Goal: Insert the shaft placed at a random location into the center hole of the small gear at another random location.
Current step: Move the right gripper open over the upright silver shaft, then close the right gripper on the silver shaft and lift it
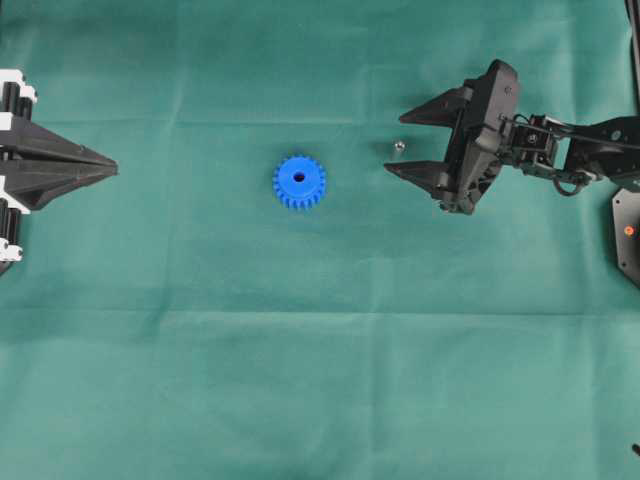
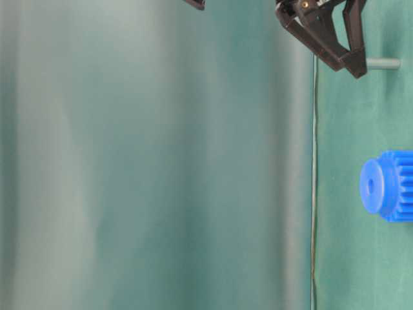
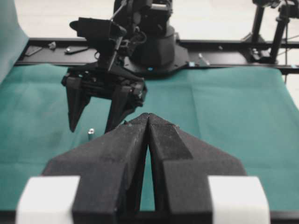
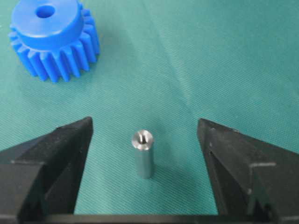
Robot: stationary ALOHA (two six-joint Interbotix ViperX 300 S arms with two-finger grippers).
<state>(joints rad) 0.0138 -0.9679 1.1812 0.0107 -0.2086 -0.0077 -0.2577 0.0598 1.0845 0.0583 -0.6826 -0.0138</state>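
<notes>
1. On my right wrist feed, the right gripper (image 4: 145, 140) fills the bottom edge, its two black fingers (image 4: 56, 154) spread wide apart with nothing between them but cloth and the pin.
2. The shaft (image 4: 143, 154) stands upright on the green cloth (image 4: 210, 60) in the lower middle of that frame, roughly centred in the gap between the fingers and touching neither. I can see a small recess in its top face.
3. Further out, in the upper left of the same frame, the small gear (image 4: 53, 42) lies flat, hub up, with the center hole (image 4: 46, 11) open and facing upward. It is well apart from the shaft.
4. From overhead I see the right gripper (image 1: 395, 145) at the upper right, its tips pointing left with the shaft (image 1: 398, 147) sitting between them. The small gear (image 1: 299, 182) sits just left of centre, below and left of the shaft.
5. In the table-level view the cloth runs up the right side; the right gripper (image 2: 348, 61) hangs at the top with the shaft (image 2: 386, 63) just beside its tips.
6. The left gripper (image 1: 105, 167) rests at the far left edge overhead, well apart from everything. On my left wrist feed its fingers (image 3: 117, 154) are pressed together, holding nothing.
</notes>
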